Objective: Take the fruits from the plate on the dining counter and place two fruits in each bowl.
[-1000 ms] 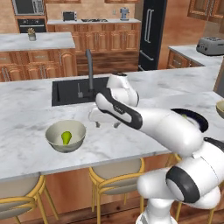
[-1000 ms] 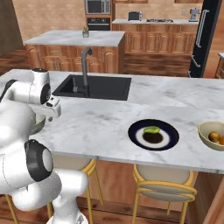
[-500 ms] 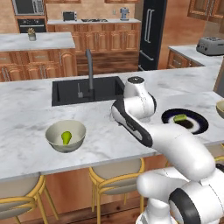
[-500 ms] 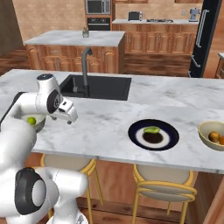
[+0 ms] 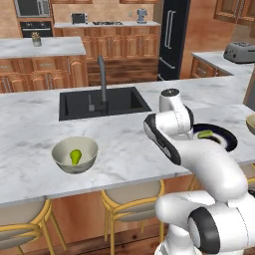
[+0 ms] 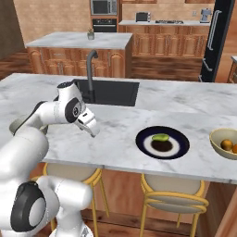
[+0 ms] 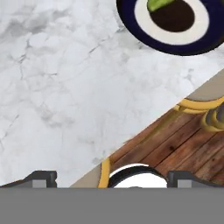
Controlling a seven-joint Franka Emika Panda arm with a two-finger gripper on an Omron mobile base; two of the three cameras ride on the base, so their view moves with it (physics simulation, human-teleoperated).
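Plate (image 6: 178, 150) is glossy navy-black w/ pale ring and dark centre, flat on the dining counter (image 6: 115, 134), to the right of the sink (image 6: 109, 91) nr the front edge. One yellow-green oblong fruit (image 6: 160, 137) lies on the plate's far side, also seen at top of hand view (image 7: 158, 4). Left bowl (image 5: 74, 154), cream-olive, sits in front of the sink and holds the green pear (image 5: 75, 157). Right bowl (image 6: 225, 143), just beyond the plate away from the sink, holds the orange (image 6: 226, 145) and a second orange-ish fruit at frame edge. Gripper (image 6: 91, 127) hangs over bare marble btwn sink and plate, jaws spread wide, nothing in them. Tap (image 6: 90, 69) stands at the sink's front. Yellow stools (image 6: 173, 196) below the counter edge under the plate.
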